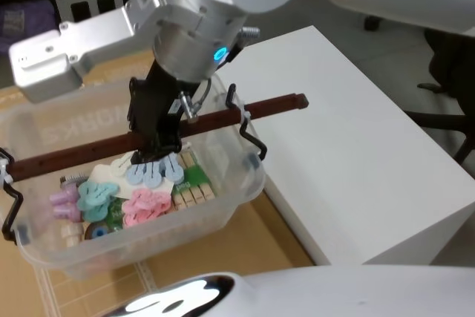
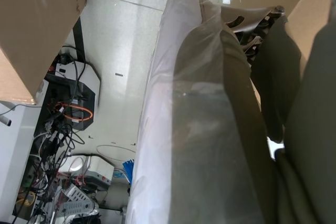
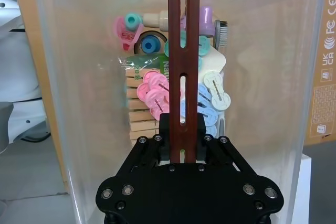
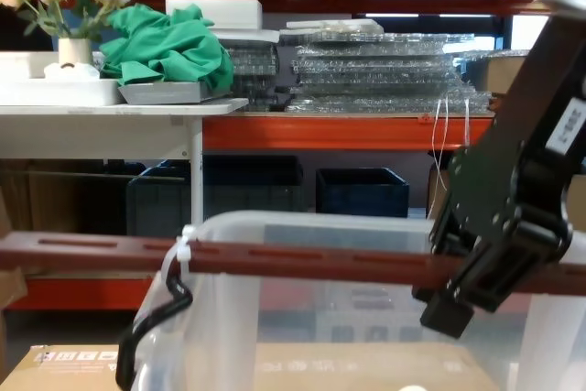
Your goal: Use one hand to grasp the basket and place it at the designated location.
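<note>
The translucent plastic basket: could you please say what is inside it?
Pastel plastic clips, wooden clothespegs and a green packet; the right gripper and reddish-brown bar handle cover some.

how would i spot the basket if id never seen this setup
Start at the white table; beside its left edge, above cardboard, is a large see-through plastic basket. Unlike the dark blue crates behind, it has a reddish-brown slotted bar across its top, gripped by the right pincer.
</note>
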You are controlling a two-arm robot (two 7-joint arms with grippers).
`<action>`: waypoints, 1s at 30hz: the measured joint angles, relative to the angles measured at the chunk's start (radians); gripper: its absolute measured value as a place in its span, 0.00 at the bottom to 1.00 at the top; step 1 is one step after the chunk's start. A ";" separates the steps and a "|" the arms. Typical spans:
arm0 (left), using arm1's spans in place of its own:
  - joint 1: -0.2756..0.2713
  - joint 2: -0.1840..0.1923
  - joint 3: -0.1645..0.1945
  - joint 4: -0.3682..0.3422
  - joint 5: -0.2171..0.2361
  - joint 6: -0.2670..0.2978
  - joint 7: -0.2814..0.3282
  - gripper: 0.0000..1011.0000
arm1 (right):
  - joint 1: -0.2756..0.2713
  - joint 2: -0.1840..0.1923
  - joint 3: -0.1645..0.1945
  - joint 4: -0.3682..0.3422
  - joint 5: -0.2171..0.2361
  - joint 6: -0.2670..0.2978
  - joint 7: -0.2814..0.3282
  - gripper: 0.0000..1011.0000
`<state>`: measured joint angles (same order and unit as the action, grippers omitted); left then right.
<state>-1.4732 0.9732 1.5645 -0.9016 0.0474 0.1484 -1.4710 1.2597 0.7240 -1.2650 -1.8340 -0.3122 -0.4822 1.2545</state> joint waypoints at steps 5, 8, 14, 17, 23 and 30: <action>0.000 0.000 0.000 0.000 0.000 0.000 0.000 0.00 | -0.011 -0.012 -0.027 0.017 -0.033 -0.008 -0.025 0.23; 0.000 0.000 0.000 0.000 0.000 0.000 0.000 0.00 | -0.015 -0.018 -0.042 0.027 -0.046 -0.020 -0.038 0.23; 0.000 0.000 0.000 0.000 0.000 0.000 0.000 0.00 | -0.021 -0.023 -0.069 0.034 -0.071 -0.035 -0.059 0.23; 0.000 0.000 0.000 0.000 0.000 0.000 0.000 0.00 | -0.021 -0.028 -0.079 0.037 -0.075 -0.033 -0.063 0.23; 0.000 0.000 0.000 0.000 0.000 0.000 0.000 0.00 | -0.023 -0.047 -0.100 0.058 -0.081 -0.016 -0.065 0.23; 0.000 0.000 0.000 0.000 0.000 0.000 0.000 0.00 | -0.024 -0.060 -0.115 0.077 -0.083 -0.004 -0.066 0.23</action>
<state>-1.4731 0.9732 1.5645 -0.9016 0.0474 0.1484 -1.4711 1.2359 0.6636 -1.3804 -1.7573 -0.3948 -0.4863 1.1890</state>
